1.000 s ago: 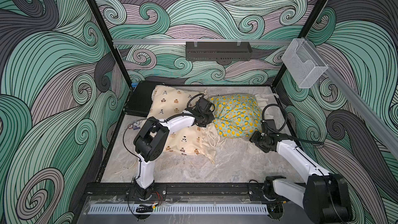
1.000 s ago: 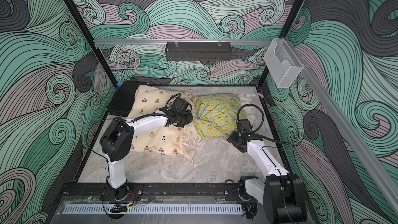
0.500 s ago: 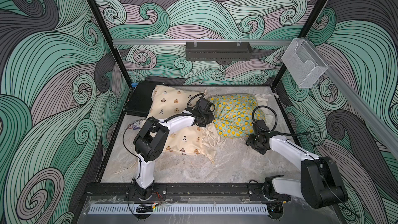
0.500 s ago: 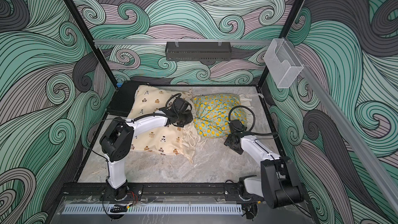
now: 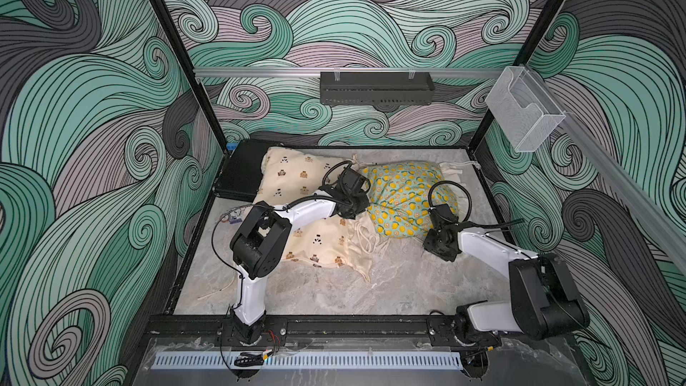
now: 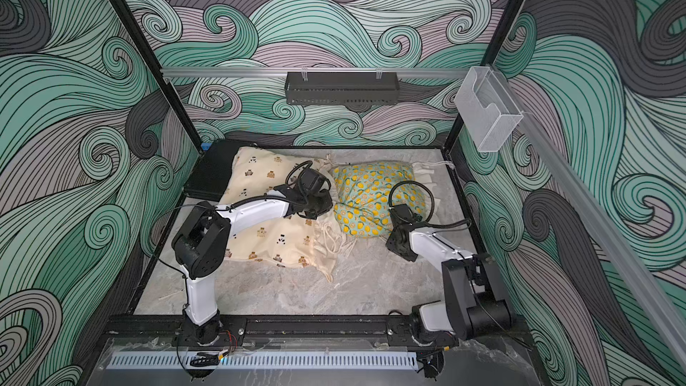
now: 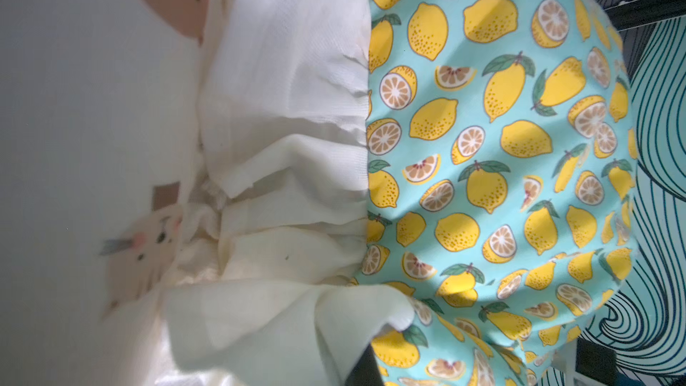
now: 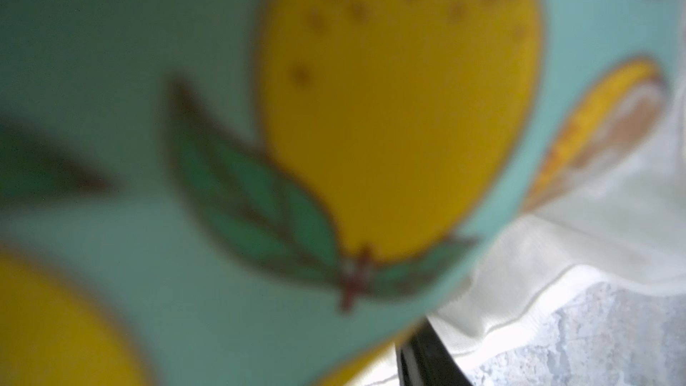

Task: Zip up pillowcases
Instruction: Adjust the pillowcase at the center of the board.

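Two stuffed pillowcases lie side by side on the grey marbled tabletop (image 5: 334, 284) inside the wave-papered enclosure. In both top views the larger cream bear-print pillowcase (image 5: 293, 176) sits just left of centre. The smaller teal lemon-print pillowcase (image 5: 401, 194) sits just right of centre, the two touching where their cream ruffled trim (image 7: 289, 124) meets. The bear-print pillowcase's far-left corner overlaps a flat black case (image 5: 241, 176) set against the left wall. The left arm reaches across the bear-print pillowcase, putting the left gripper (image 5: 358, 204) at the seam between the two pillows. Its jaws are closed, and in the left wrist view the cream trim bunches over the one dark finger (image 7: 365, 369) that shows. Whether cloth is actually pinched there cannot be told. The right arm comes in low from the lower right of the frame, with the right gripper (image 5: 440, 217) pressed against the near right edge of the lemon-print pillowcase. The right wrist view is filled with blurred lemon fabric, with a sliver of one dark finger (image 8: 427, 358) beside white trim and bare tabletop. Those jaws are partly open and closing; whether they have anything cannot be told. No zipper can be made out in any view. A black tray (image 5: 375, 87) hangs on the rear rail, and a white mesh holder (image 5: 519, 113) on the right rail.
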Controlling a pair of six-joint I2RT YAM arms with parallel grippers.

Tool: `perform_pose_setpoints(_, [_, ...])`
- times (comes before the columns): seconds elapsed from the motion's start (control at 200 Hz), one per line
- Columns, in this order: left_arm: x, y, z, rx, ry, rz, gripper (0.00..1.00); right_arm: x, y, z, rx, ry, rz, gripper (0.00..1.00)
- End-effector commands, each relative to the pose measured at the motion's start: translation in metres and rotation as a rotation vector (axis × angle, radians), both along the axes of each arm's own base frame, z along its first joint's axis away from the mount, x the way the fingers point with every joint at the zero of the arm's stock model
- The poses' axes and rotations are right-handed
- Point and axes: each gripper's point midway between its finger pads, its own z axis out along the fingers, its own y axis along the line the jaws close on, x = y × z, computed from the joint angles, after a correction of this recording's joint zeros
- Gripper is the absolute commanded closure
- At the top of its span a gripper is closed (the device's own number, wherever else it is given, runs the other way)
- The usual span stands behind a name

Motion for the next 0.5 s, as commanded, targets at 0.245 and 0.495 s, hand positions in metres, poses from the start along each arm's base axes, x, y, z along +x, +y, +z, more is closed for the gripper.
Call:
perform_pose_setpoints(0.245, [-0.007, -0.008, 0.067, -0.109, -0.055, -0.012, 1.0, -0.001, -0.013, 0.051, -0.02, -0.151, -0.025, 1.0])
perform_pose_setpoints(0.495, [-0.026, 0.019, 0.134, -0.2, -0.153, 0.049, 1.0, -0.028, -0.032, 0.121, 0.052, -0.344, -0.087, 1.0])
